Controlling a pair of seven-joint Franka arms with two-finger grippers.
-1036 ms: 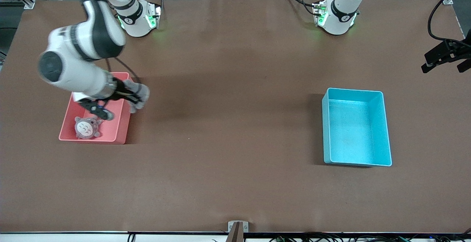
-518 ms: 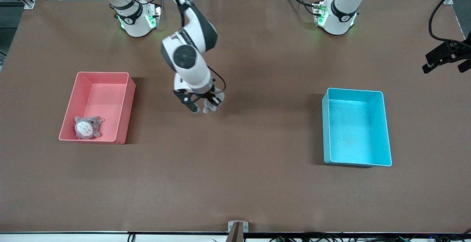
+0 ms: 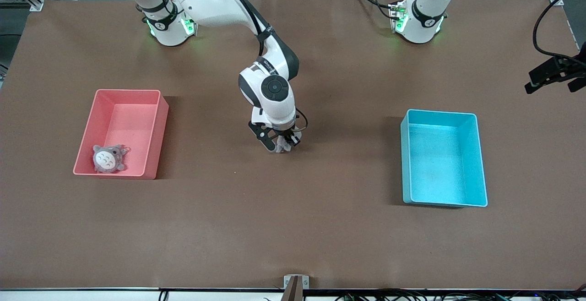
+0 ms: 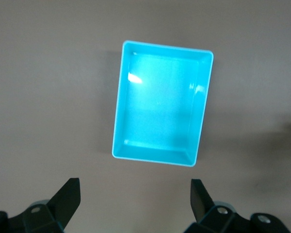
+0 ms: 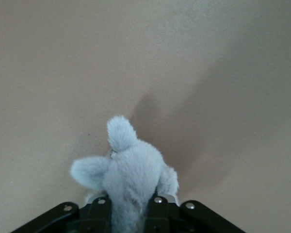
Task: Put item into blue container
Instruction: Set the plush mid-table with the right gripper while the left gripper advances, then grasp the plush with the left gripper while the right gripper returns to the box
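Right gripper (image 3: 280, 147) clamps grey plush toy (image 5: 131, 177) over bare table, between bins; soft grip may slip before blue container (image 3: 443, 156). Left gripper (image 4: 136, 204) waits, fingers apart, above it.

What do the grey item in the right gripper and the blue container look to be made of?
Grey item, held in the right gripper: soft plush, going by its fuzzy pile and floppy ears. Blue container: apparently smooth moulded plastic, glossy with bright highlights on its floor.

Right tool (image 3: 280, 147) clamped mid-table; left tool (image 4: 136, 206) spread.
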